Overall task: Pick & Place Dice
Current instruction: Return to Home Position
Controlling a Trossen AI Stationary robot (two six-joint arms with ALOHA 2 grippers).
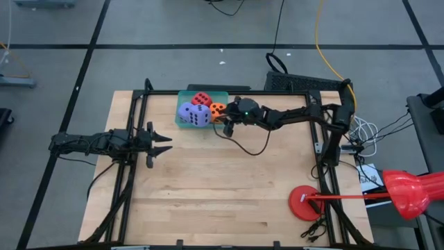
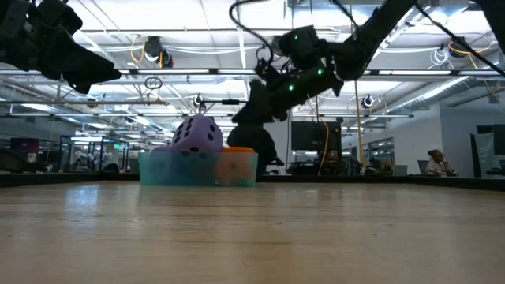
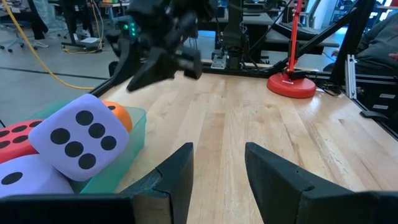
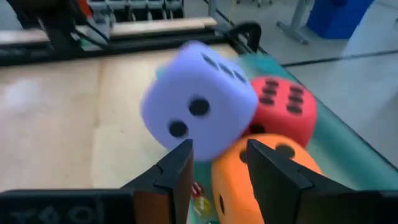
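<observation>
Right pincer empty, fingers parted, raised just at 3 o'clock of the dice.
Orange die, red die, purple die and second purple die crowd the teal tray at the desk's 12 o'clock; left pincer, parted and empty, at 9 o'clock.

I see a red round-based stand sitting on the wooden table, and a yellow cable on the floor beyond.
</observation>
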